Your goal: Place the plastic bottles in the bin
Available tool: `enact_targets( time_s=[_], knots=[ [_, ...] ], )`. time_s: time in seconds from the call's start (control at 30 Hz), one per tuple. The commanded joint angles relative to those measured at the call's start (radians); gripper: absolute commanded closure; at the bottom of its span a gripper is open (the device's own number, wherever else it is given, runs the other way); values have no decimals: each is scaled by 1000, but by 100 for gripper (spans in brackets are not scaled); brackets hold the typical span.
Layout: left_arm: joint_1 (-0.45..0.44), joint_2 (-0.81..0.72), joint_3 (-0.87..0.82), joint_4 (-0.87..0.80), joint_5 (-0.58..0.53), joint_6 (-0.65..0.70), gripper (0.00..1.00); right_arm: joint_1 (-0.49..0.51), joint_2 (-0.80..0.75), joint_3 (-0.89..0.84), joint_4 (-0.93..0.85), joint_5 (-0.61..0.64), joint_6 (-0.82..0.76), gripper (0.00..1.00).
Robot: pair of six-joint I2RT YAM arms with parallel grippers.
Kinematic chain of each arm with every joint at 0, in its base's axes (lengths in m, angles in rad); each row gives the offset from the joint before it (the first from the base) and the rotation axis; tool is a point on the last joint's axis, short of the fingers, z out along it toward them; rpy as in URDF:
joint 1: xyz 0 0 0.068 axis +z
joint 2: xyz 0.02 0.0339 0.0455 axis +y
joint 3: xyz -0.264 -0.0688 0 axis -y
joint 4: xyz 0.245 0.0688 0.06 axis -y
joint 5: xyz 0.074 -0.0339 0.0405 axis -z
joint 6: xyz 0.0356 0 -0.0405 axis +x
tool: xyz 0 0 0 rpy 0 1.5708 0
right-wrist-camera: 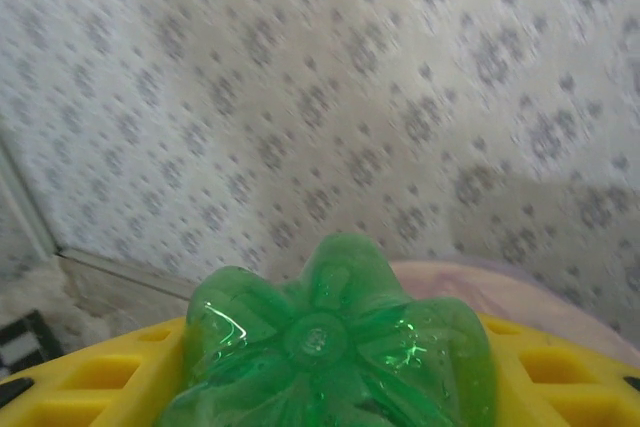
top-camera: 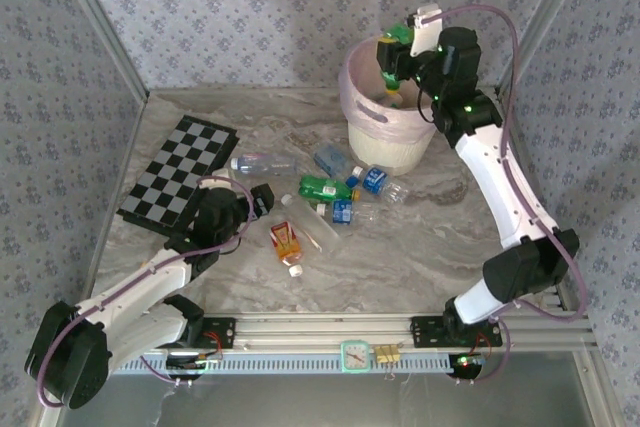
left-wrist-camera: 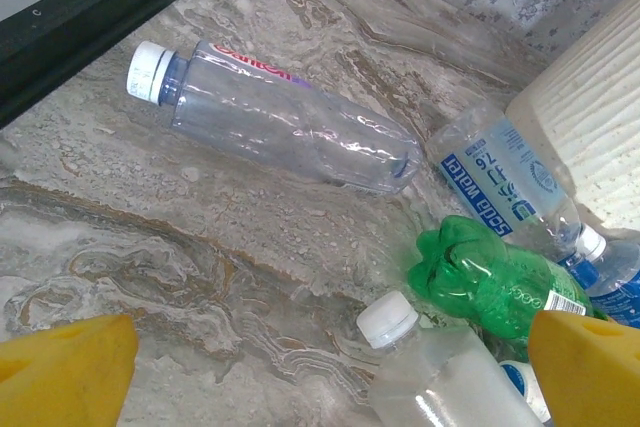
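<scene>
- The right claw (top-camera: 397, 75) pinched a green bottle (right-wrist-camera: 330, 342) between its yellow fingers (right-wrist-camera: 90, 377), up above the bin (top-camera: 366, 152).
- The bin was white with a pink bag (top-camera: 350, 97) in it. What lay inside could not be told.
- The left claw (left-wrist-camera: 320, 377) was spread wide and held nothing, low over the table (left-wrist-camera: 200, 247).
- Near it lay a white-capped bottle (left-wrist-camera: 430, 377), a second green bottle (left-wrist-camera: 495, 277), a soda water bottle (left-wrist-camera: 500, 182) and a long clear bottle (left-wrist-camera: 280, 117).
- An orange-red bottle (top-camera: 286, 240) lay on the table too, near the left claw.
</scene>
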Motion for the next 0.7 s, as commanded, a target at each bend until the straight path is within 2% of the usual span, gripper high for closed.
enact_targets(
  time_s=[0.0,0.3,0.43,0.5,0.67],
  knots=[
    [4,-25,-8,-17,-26,-17,0,-34,49,-26,-61,25,15,54],
    [5,-45,-2,-36,-39,-22,0,-96,192,-38,-151,-82,140,52],
    [5,-52,3,-46,-40,-25,0,-99,226,-25,-169,-105,159,48],
    [5,-60,1,-52,-42,-26,0,-98,236,-10,-184,-105,162,42],
    [4,-75,-8,-62,-51,-32,0,-98,229,33,-215,-91,165,18]
  ],
)
